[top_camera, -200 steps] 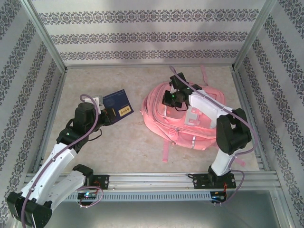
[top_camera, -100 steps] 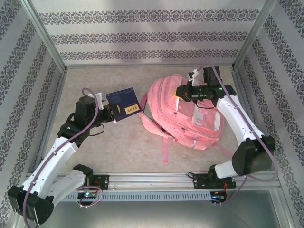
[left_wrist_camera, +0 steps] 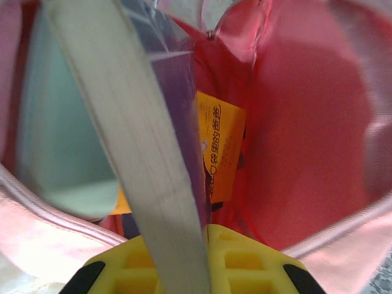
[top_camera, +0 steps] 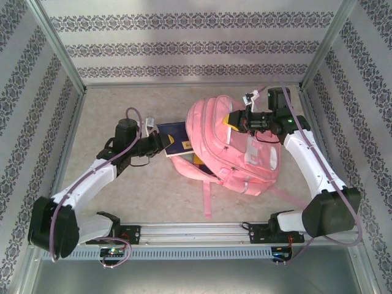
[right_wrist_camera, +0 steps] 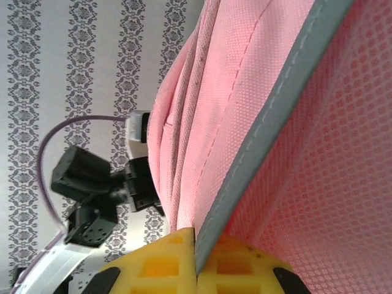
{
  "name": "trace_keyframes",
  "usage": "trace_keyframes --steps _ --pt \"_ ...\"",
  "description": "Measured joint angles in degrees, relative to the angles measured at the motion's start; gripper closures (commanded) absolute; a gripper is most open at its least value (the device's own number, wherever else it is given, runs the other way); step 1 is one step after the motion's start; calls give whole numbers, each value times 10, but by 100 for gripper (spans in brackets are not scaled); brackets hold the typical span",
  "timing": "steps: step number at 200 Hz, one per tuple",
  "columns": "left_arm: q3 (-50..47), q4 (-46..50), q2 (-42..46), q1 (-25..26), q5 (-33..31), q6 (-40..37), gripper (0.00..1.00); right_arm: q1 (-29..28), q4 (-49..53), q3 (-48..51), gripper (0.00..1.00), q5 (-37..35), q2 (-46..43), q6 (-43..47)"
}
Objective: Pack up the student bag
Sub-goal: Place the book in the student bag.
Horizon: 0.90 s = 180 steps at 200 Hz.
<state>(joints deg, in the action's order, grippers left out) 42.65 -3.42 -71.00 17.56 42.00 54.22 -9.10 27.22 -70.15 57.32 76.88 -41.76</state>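
Observation:
The pink student bag [top_camera: 242, 153] lies right of centre, its upper edge lifted and its mouth facing left. My right gripper [top_camera: 236, 119] is shut on that edge; in the right wrist view the yellow fingers [right_wrist_camera: 171, 257] pinch the grey-trimmed pink fabric [right_wrist_camera: 245, 92]. My left gripper [top_camera: 160, 144] is shut on a dark blue book [top_camera: 173, 130] whose far end pokes into the bag's mouth. From the left wrist, the book's white page edge [left_wrist_camera: 135, 153] runs up from the left gripper [left_wrist_camera: 205, 229] into the pink interior [left_wrist_camera: 306, 135], next to a yellow label [left_wrist_camera: 220, 147].
A pale green oblong thing [left_wrist_camera: 61, 128] lies inside the bag, left of the book. A pink strap [top_camera: 207, 196] trails toward the front rail [top_camera: 196, 231]. Patterned walls and metal posts [top_camera: 58, 49] enclose the table. The left arm [right_wrist_camera: 92, 190] shows beyond the bag.
The right gripper has pulled the bag's edge up and to the right, tipping its mouth open to the left. The left arm has carried the book rightward into that mouth.

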Motion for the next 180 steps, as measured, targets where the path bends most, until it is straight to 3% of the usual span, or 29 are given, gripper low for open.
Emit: trace_keyframes --steps 48,98,113,125,134,153,180 --pt "-3 -82 -71 17 40 20 100 0 -14 0 100 12 0 -17" --pt "87 -111 -214 98 48 20 100 0 -26 0 100 22 13 -19" --pt "124 -131 -258 118 50 20 85 -2 -31 0 100 22 18 -19" --pt "149 -147 -291 132 53 24 64 -4 -36 0 100 22 23 -19" --pt "165 -157 -314 140 55 32 53 -5 -37 0 100 22 26 -19" --pt "180 -171 -349 148 57 47 41 -8 -37 0 100 21 34 -16" --pt "163 -156 -333 146 36 41 36 -8 -34 0 100 7 36 -12"
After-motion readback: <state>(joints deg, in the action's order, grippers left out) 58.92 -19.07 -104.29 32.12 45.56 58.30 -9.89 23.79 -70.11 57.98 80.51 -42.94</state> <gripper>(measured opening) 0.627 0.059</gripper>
